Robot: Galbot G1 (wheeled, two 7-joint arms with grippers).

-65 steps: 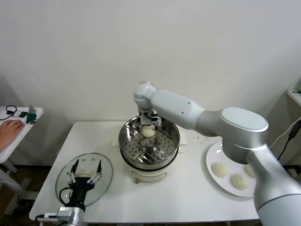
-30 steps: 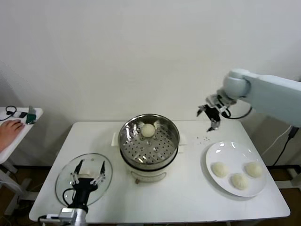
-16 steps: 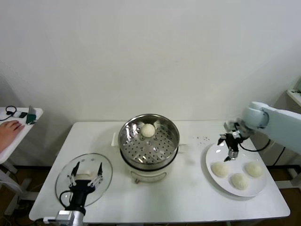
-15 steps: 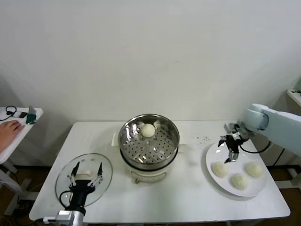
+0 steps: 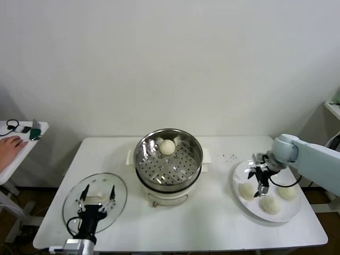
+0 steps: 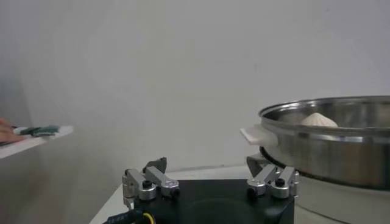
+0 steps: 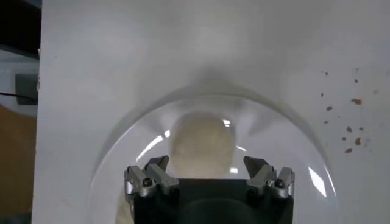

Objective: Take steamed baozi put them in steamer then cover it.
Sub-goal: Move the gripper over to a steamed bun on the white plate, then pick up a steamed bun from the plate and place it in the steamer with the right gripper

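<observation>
The steamer (image 5: 168,166) stands mid-table with one baozi (image 5: 167,147) on its perforated tray; both also show in the left wrist view, steamer (image 6: 329,146) and baozi (image 6: 317,120). Three more baozi lie on the white plate (image 5: 243,206) at right: left (image 5: 246,190), front (image 5: 270,204), right (image 5: 287,192). My right gripper (image 5: 260,181) is open, low over the plate beside the left baozi; in its wrist view (image 7: 207,169) a baozi (image 7: 203,145) lies just ahead between the open fingers. My left gripper (image 5: 96,197) is open, parked over the glass cover (image 5: 114,186) on the table's front left.
Dark crumbs (image 5: 231,156) dot the table between steamer and plate. A small side table (image 5: 24,133) at far left holds small objects, with a person's hand (image 5: 10,146) on it. A shelf edge (image 5: 333,106) shows at far right.
My right gripper left the steamer with a baozi lying in it, swung right across the table and came down low over the plate. The left arm barely moved.
</observation>
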